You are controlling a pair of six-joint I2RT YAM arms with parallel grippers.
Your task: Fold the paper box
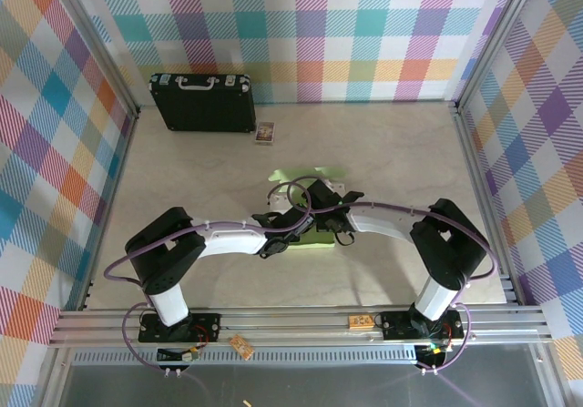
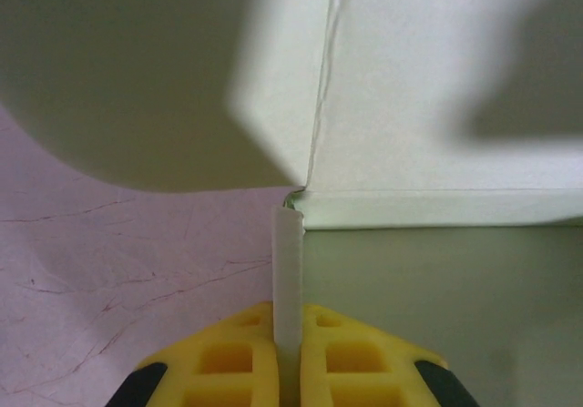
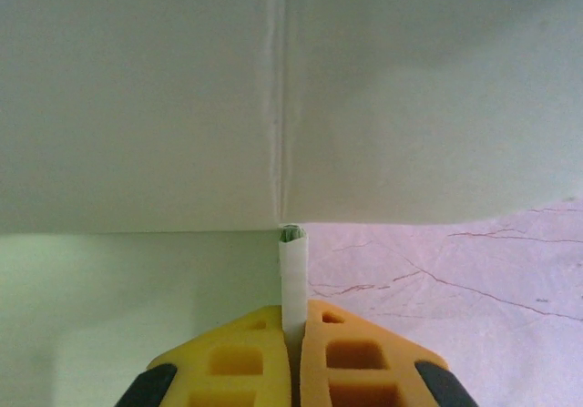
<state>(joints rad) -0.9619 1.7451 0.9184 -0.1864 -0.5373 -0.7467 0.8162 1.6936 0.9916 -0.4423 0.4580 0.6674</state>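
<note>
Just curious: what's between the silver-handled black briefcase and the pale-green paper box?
Top view: a tiny picture card beside the black briefcase, then bare beige tabletop until the paper box.

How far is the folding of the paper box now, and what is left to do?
Done: the paper box has visible creases between its panels. In hand: the left claw and right claw each pinch a thin card edge. Remaining: from above the card looks spread open, so the flaps are not yet closed.
</note>
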